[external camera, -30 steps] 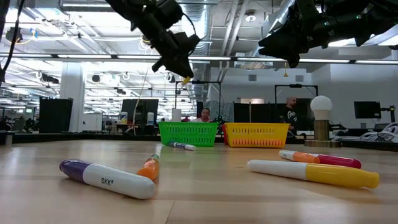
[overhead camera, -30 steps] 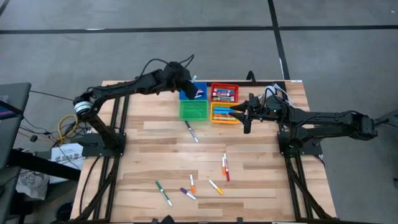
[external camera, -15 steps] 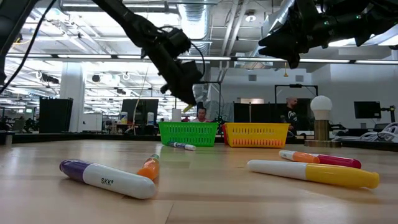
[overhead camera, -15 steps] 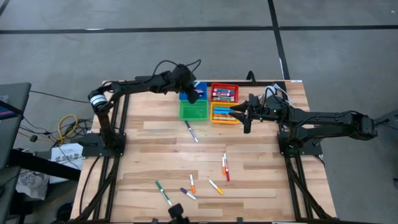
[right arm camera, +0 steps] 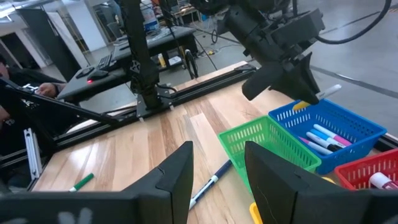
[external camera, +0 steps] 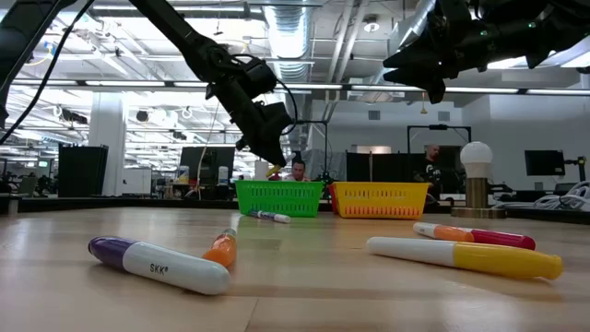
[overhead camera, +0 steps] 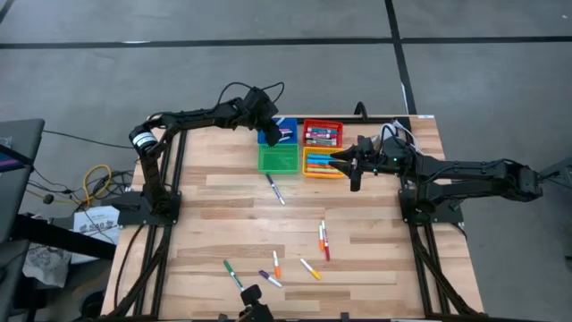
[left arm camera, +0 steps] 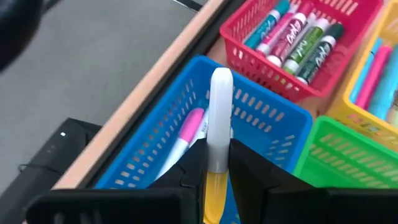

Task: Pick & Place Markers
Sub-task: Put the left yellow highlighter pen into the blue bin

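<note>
The left gripper [left arm camera: 214, 180] is positioned over the blue bin [overhead camera: 279, 131] at the far side of the table [overhead camera: 375, 259]. A yellow-capped marker [left arm camera: 217, 124] with a white barrel is clamped between its fingers. In the left wrist view the marker's long axis runs straight out past the fingertips, white end away from the wrist and over the bin, yellow end between the fingers; the lower yellow end is cut off by the picture's edge. In the low view only a small yellow tip is seen below the gripper, above the green bin [external camera: 279, 197].

A pink-tipped marker [left arm camera: 185, 140] lies inside the blue bin, partly hidden by the fingers. The red bin [left arm camera: 298, 43] is filled with markers lying side by side. The yellow bin [overhead camera: 323, 163] also holds markers, though its contents are hard to make out from above.

The right gripper [right arm camera: 217, 171] hovers near the yellow bin with its fingers parted and nothing between them.

Loose markers [overhead camera: 275, 265] are scattered on the near half of the table, pointing various ways. One loose marker [overhead camera: 275, 190] lies just in front of the green bin, angled.
</note>
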`<act>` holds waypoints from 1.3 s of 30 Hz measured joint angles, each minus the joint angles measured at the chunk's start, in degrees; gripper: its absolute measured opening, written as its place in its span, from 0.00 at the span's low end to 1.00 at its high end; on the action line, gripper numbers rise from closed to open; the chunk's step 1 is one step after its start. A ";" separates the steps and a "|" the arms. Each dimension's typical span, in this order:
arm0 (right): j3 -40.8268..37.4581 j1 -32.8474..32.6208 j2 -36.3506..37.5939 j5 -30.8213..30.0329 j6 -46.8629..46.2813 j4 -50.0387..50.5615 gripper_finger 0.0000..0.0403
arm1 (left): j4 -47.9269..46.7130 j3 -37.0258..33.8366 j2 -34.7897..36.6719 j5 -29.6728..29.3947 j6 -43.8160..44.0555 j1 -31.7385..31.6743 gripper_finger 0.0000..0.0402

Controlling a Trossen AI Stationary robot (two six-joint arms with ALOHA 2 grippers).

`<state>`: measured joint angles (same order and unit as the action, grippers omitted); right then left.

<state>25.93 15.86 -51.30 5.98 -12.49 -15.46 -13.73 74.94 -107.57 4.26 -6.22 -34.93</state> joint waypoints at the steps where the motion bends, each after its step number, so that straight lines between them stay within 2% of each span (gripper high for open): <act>1: 0.00 0.02 0.00 -0.02 0.00 0.00 0.33 | -0.34 0.00 -0.02 0.87 0.00 -0.34 0.14; 14: 0.00 0.02 0.00 -0.02 -0.07 0.00 0.33 | -0.77 0.00 -2.11 4.81 -0.60 -3.20 0.14; 19: 0.00 0.02 0.00 -0.07 -0.07 0.00 0.33 | -0.95 0.00 -5.04 8.74 1.21 -3.46 0.14; 31: 0.00 0.02 0.01 -0.15 -0.04 0.00 0.33 | -0.78 0.00 -6.23 9.33 2.28 -3.01 0.14; 39: 0.00 0.02 0.01 -0.13 -0.02 0.02 0.33 | -0.43 0.00 -6.23 9.33 2.17 -2.98 0.24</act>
<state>25.93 15.88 -51.29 5.85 -12.51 -15.44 -14.16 74.94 -113.80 13.58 -4.05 -37.91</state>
